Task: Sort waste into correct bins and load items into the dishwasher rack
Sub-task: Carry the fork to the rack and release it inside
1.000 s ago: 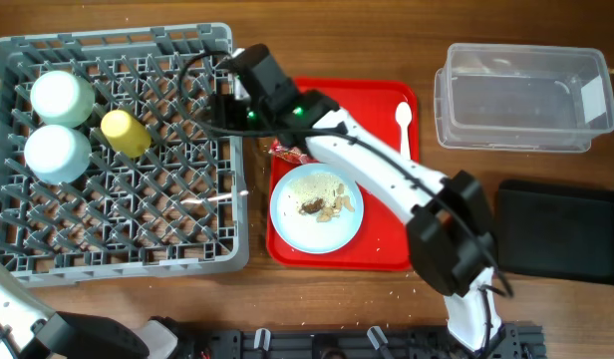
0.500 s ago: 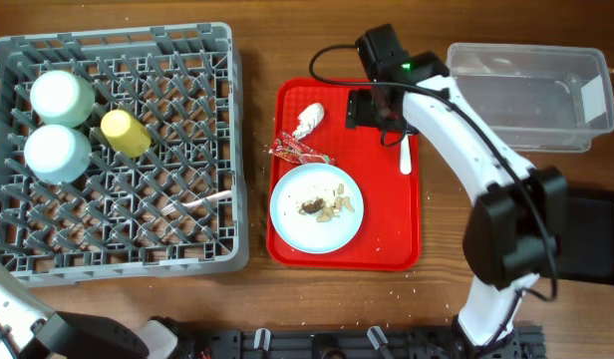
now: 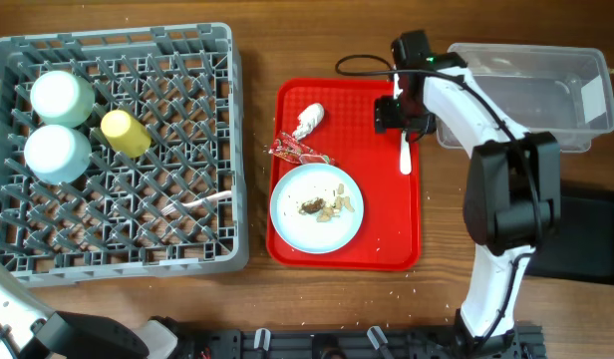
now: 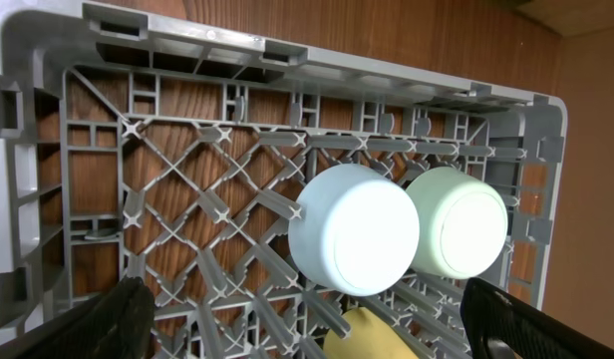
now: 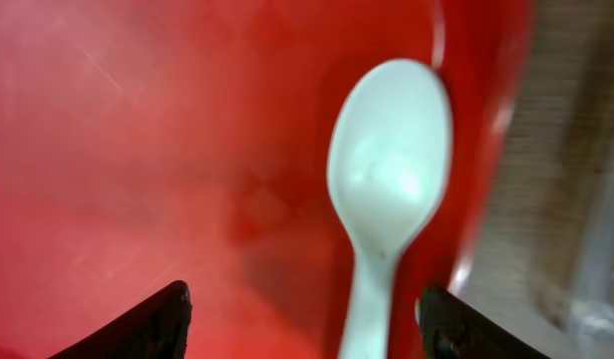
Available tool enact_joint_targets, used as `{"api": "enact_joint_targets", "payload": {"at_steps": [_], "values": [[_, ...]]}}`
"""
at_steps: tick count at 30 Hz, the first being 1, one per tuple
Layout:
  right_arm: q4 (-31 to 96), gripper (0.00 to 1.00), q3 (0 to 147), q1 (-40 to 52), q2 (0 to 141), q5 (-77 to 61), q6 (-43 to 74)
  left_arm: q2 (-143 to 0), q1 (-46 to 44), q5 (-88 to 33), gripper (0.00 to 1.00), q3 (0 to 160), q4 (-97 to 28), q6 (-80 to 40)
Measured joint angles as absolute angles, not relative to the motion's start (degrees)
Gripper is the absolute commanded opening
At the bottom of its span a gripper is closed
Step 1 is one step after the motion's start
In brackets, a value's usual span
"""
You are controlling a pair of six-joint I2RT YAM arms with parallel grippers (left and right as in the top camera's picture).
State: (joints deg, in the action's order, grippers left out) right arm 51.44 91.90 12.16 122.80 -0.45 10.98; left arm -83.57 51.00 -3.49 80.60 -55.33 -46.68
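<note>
Since the previous frame the right arm has shifted right, from the tray's upper middle to its upper right corner. The right fingers point(image 5: 157, 321) are spread apart, empty, on either side of the white spoon point(image 5: 387, 179), which lies on the red tray point(image 5: 138, 150). The left fingers point(image 4: 98, 324), likewise released, hang above the dishwasher rack point(image 4: 187, 60), where the mint bowl point(image 4: 354, 229) sits upside down.

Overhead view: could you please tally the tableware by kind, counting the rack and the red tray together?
Cups: 1, the yellow cup
Pale upturned dishes: 2, the pale green dish and the pale mint dish
Plates: 1, the white plate
Forks: 1, the white fork
Spoons: 1, the white spoon
Total: 6
</note>
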Motion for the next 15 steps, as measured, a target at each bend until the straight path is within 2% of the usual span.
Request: {"api": "enact_joint_targets", "payload": {"at_steps": [1,2,3,5,11,15], "values": [[49.89,0.71,90.59,12.16,123.02,-0.6,10.98,-83.57,51.0,-3.51,1.0,80.6,-55.33,-46.68],[48.73,0.62,89.03,12.21,123.07,-1.02,10.92,-83.57,51.0,-3.51,1.0,80.6,-55.33,-46.68],[47.92,0.39,88.58,12.27,123.04,-1.06,10.81,-83.57,51.0,-3.49,1.0,80.6,-55.33,-46.68],[47.64,0.07,88.51,12.21,123.04,-0.97,10.81,-83.57,51.0,-3.51,1.0,80.6,-55.33,-46.68],[55.27,0.04,92.38,12.12,123.02,-4.1,13.82,-83.57,51.0,-3.51,1.0,80.6,-55.37,-46.68],[53.87,0.04,98.91,15.38,115.79,-17.02,13.85,-83.57,51.0,-3.51,1.0,80.6,-55.31,-46.68]]}}
